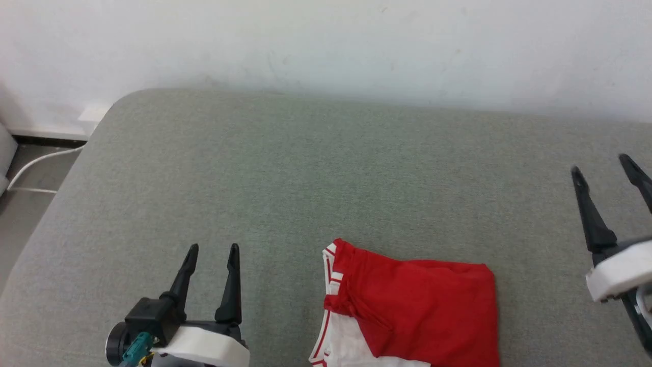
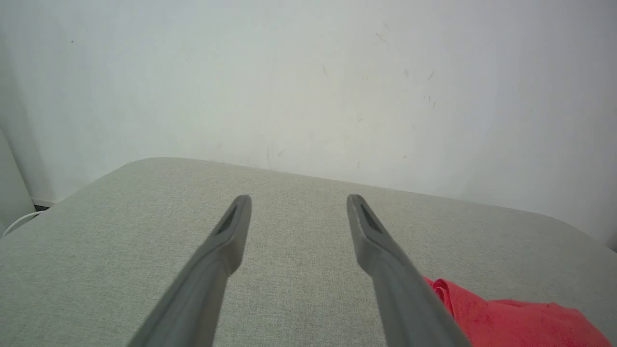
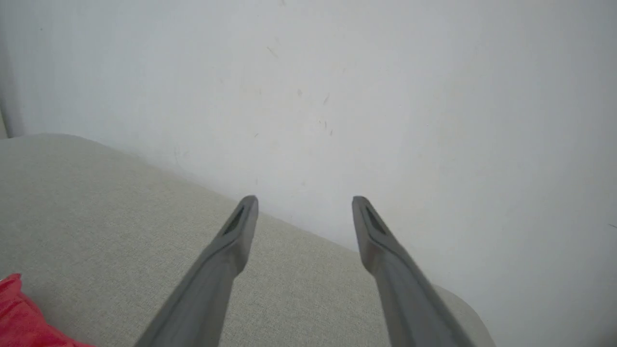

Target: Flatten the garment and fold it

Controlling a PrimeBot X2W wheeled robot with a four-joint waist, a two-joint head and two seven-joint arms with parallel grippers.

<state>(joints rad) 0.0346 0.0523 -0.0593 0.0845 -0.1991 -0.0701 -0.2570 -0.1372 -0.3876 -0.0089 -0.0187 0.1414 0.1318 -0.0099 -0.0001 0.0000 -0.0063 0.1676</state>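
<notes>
Low in the head view, on the grey worktop (image 1: 305, 168), the garment (image 1: 428, 306) lies bunched (its near end is cut off). It sits right of your left pincer (image 1: 214, 247), level with it, and left of your right pincer (image 1: 600, 164), which reaches farther back. Both gape empty; the left looks nearer.

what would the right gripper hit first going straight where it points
Probably the white wall: the right gripper aims just over the far edge of the grey cushion, though depth is unclear.
</notes>
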